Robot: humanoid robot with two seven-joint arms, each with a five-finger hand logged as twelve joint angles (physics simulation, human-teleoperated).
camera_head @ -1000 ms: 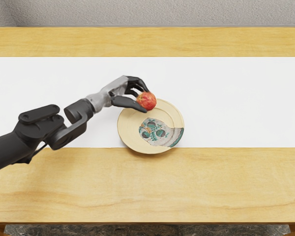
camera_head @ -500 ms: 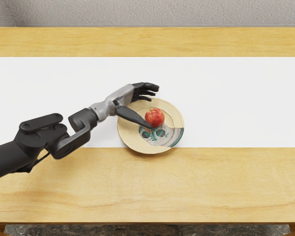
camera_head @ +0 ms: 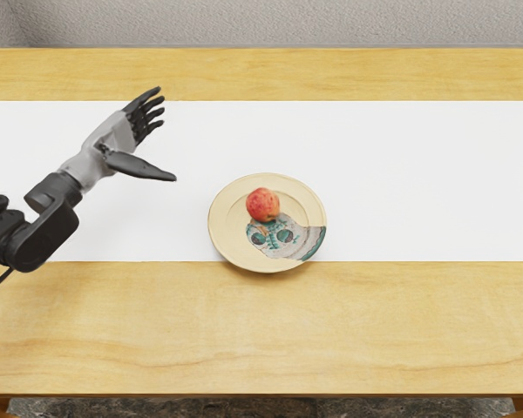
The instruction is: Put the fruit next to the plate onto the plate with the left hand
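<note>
a light wooden table (camera_head: pixel 261 331) is seen from above, crossed by a broad white runner (camera_head: pixel 418 174). a strip of grey wall (camera_head: pixel 261 22) is shown along the top edge, and dark mottled floor (camera_head: pixel 261 407) below the table's front edge. a tan plate (camera_head: pixel 225 233) with a teal painted motif is set on the runner. the red fruit (camera_head: pixel 262 204) is found on the plate, toward its upper left. the left hand (camera_head: pixel 120 139) is raised over the runner's left part, well apart from the plate, fingers spread and nothing gripped.
</note>
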